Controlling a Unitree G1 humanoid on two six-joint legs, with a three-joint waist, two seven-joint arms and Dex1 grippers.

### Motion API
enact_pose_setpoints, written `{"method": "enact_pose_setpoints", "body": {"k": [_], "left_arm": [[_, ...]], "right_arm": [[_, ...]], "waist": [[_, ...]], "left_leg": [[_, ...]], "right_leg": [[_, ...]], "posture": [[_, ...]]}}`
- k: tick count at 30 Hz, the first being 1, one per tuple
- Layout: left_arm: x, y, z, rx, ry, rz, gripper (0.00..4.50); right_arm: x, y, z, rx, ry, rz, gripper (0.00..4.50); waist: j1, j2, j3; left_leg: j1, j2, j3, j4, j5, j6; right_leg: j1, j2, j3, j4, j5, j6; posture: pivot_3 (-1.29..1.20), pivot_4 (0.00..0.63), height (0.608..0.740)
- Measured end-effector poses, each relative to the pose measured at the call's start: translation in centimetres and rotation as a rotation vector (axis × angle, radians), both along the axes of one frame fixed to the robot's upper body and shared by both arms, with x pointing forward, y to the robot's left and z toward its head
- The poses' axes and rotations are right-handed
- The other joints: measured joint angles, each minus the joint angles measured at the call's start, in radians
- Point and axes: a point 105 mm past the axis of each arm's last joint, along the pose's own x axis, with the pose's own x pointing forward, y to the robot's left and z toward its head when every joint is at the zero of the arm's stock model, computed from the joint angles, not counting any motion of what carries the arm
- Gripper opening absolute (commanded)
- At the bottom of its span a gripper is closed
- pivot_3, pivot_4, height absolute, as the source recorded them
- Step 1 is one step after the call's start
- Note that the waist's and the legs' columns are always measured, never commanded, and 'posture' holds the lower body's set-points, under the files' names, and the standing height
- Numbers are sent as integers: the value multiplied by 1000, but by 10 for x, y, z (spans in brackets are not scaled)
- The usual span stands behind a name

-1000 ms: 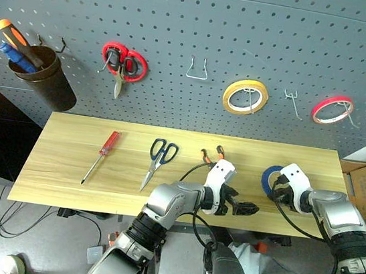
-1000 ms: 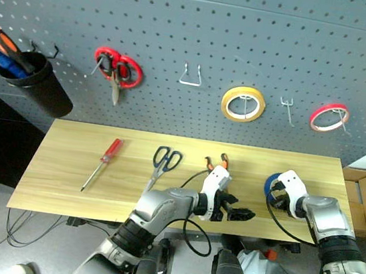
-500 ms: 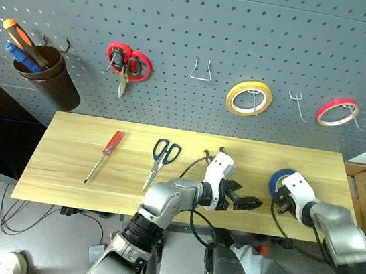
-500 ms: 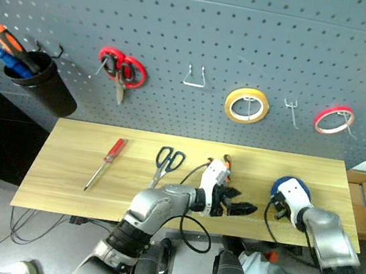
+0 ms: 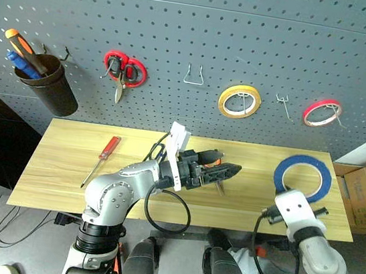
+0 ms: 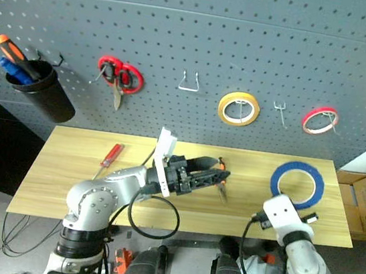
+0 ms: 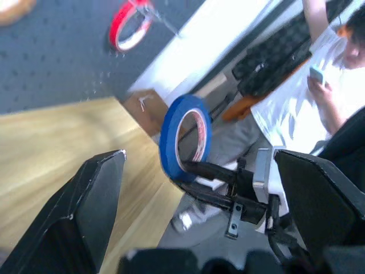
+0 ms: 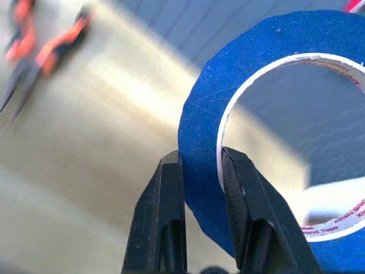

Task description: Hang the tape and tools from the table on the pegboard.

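We see our right hand [image 8: 201,171] pinching the wall of the wide bright-blue ring of tape [image 5: 302,177], held upright above the right end of the long pale-yellow wooden table [image 5: 58,161]. Our left hand [image 5: 222,172] hangs over the table's middle with its fingers spread and nothing between them. The small red-handled screwdriver [image 5: 102,158] lies on the table's left part, the slim orange-and-black pliers [image 6: 220,181] near the left hand. The dark-grey pegboard [image 5: 183,35] rises behind.

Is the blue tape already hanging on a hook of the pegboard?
No, the blue tape is not on the pegboard: the right gripper pinches its wall between the two fingers, lifted above the table.
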Motion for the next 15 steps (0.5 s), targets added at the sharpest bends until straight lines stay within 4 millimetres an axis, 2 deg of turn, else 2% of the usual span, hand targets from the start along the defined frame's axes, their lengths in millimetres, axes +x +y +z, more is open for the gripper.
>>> {"method": "enact_pose_setpoints", "body": {"k": [4, 8, 15], "left_arm": [[14, 1, 2, -3, -3, 41, 4500], [26, 2, -3, 9, -7, 90, 4500], [32, 6, 0, 9, -38, 127, 4500]], "right_arm": [[33, -4, 27, -16, -151, -1, 533], [52, -6, 48, 10, -265, 0, 533], [66, 0, 54, 16, -326, 52, 533]], "waist": [[-3, 0, -9], [0, -1, -19], [8, 0, -22]], "left_leg": [[0, -1, 0, 0, 3, 3], [0, 0, 0, -1, 3, 3], [0, 0, 1, 0, 3, 2]], "right_leg": [[1, 0, 0, -1, 4, 1], [1, 0, 0, -1, 7, -4], [1, 0, 0, 0, 7, -4]], "posture": [[-107, 161, 740], [-84, 154, 740], [-58, 146, 740]]}}
